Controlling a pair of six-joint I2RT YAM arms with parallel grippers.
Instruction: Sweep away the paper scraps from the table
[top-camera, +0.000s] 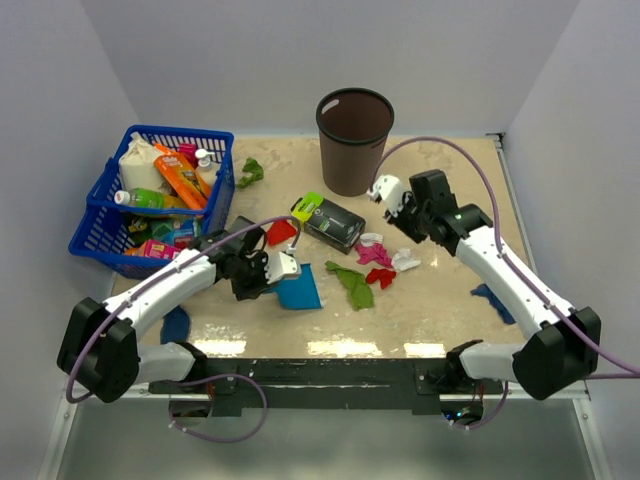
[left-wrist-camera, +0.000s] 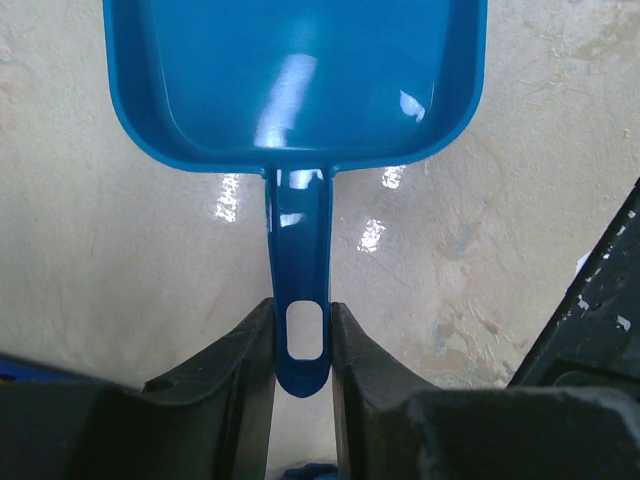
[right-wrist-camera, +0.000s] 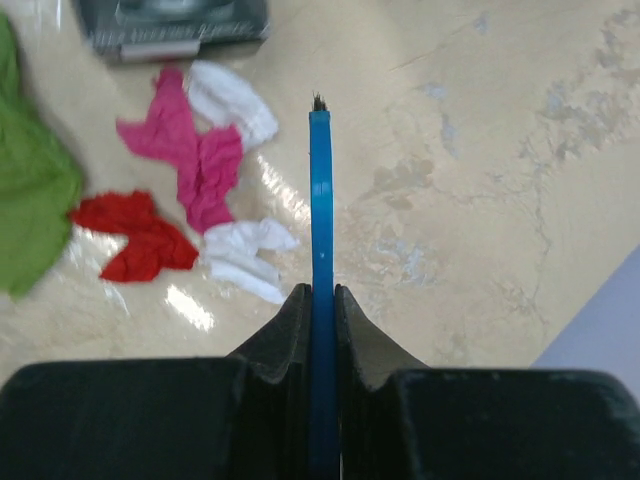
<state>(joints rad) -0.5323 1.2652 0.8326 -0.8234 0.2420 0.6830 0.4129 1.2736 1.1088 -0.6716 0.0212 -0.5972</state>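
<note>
The left end effector (left-wrist-camera: 302, 340) is partly open around the dustpan (left-wrist-camera: 300, 90) handle, the right end effector (right-wrist-camera: 320, 300) closed on a thin blue tool (right-wrist-camera: 319, 200). The paper scraps (top-camera: 378, 252) are scattered on the worktop (top-camera: 440, 290) between them.

The box (top-camera: 335, 224) and bin (top-camera: 354, 140) block behind the paper scraps (top-camera: 375, 252); bare table (top-camera: 440, 290) lies right of them.

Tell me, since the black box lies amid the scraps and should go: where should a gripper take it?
Across its narrow width at mid-length, coming straight down from above. The black box lies flat, its long sides parallel and free, while a red scrap and pink scraps crowd its ends.
</note>
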